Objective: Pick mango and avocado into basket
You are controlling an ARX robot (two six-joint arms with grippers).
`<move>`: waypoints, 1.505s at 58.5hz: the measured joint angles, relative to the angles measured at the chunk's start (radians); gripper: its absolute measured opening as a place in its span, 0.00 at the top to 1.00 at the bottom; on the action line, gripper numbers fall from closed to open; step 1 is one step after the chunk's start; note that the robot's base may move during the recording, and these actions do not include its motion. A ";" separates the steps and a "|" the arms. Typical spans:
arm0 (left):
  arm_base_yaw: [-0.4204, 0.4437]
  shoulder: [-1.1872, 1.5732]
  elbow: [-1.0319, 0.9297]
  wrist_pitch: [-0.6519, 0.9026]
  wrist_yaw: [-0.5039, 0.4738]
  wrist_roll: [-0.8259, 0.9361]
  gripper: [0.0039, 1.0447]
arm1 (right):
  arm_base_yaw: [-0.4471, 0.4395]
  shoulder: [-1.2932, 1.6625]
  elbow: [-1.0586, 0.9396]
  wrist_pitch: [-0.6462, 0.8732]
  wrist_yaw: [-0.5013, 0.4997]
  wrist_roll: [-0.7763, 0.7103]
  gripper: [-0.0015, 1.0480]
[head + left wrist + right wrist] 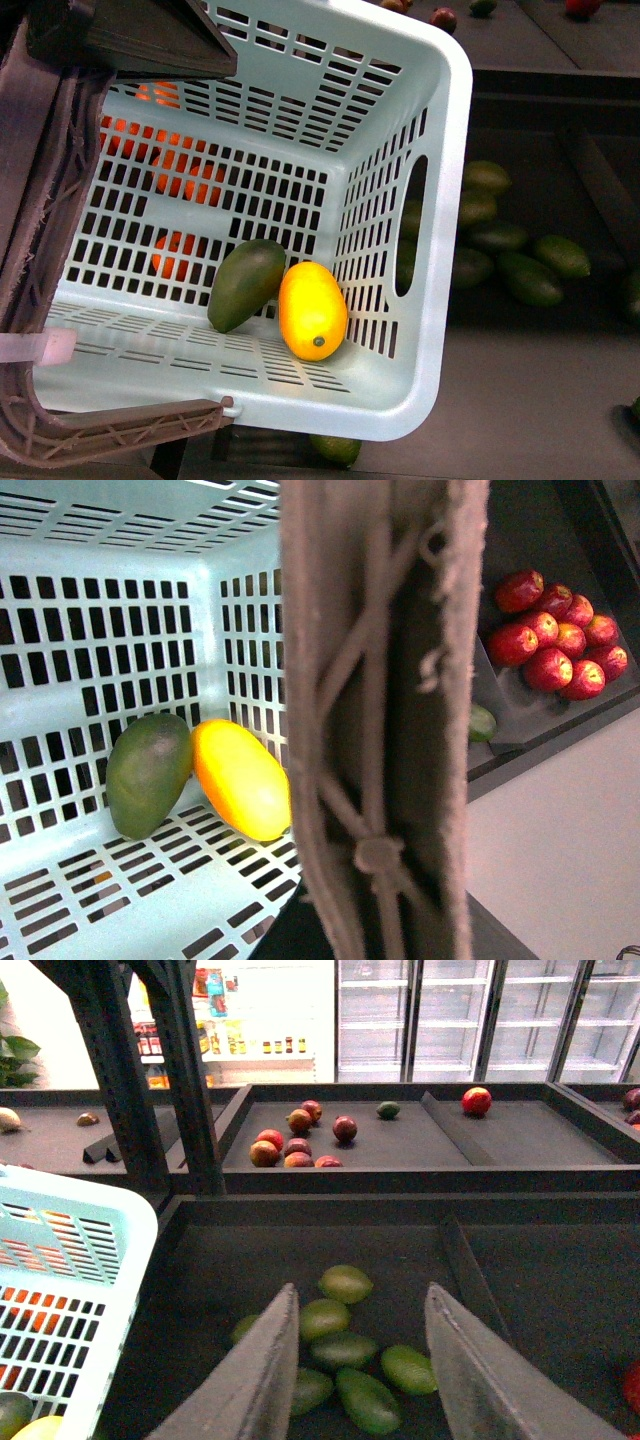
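Observation:
The pale teal basket [440, 200] hangs tilted, filling most of the front view. Inside it the yellow-orange mango [313, 310] and the dark green avocado [245, 283] lie side by side, touching, against the lower corner. From the left wrist I see the same mango [240, 778] and avocado [148, 772] on the slotted floor of the basket [120, 630]. My left gripper is shut on the basket's rim. My right gripper [360, 1305] is open and empty, above a bin of green fruit, to the right of the basket [110, 1260].
Green fruits [510, 255] lie in a dark bin right of the basket, also seen under the right gripper [345, 1345]. Oranges [185, 175] show through the basket's slots. Red fruits [560, 640] fill another bin. A back shelf holds dark red fruits [300, 1135] behind a dark post [185, 1070].

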 joint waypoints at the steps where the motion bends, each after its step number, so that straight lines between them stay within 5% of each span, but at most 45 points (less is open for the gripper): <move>1: 0.000 0.000 0.000 0.000 0.000 0.000 0.95 | -0.008 -0.009 -0.003 -0.005 -0.007 -0.002 0.75; 7: 0.000 0.000 0.000 0.000 0.001 0.000 0.95 | -0.056 -0.066 -0.021 -0.043 -0.054 -0.008 0.99; 16: 0.000 0.000 0.000 0.000 0.000 0.000 0.95 | -0.183 -0.132 -0.052 -0.068 -0.172 -0.007 0.98; 31: 0.000 0.000 0.000 0.000 0.001 0.000 0.95 | -0.188 -0.209 -0.064 -0.131 -0.179 -0.008 0.98; 38: 0.000 0.000 0.000 0.000 0.000 0.000 0.95 | -0.188 -0.356 -0.063 -0.303 -0.182 -0.009 0.98; 66: 0.000 0.000 0.000 0.000 0.000 0.000 0.95 | -0.188 -0.378 -0.063 -0.309 -0.182 -0.009 0.98; 88: 0.000 0.000 0.000 0.000 0.000 0.000 0.95 | -0.188 -0.378 -0.063 -0.309 -0.182 -0.010 0.37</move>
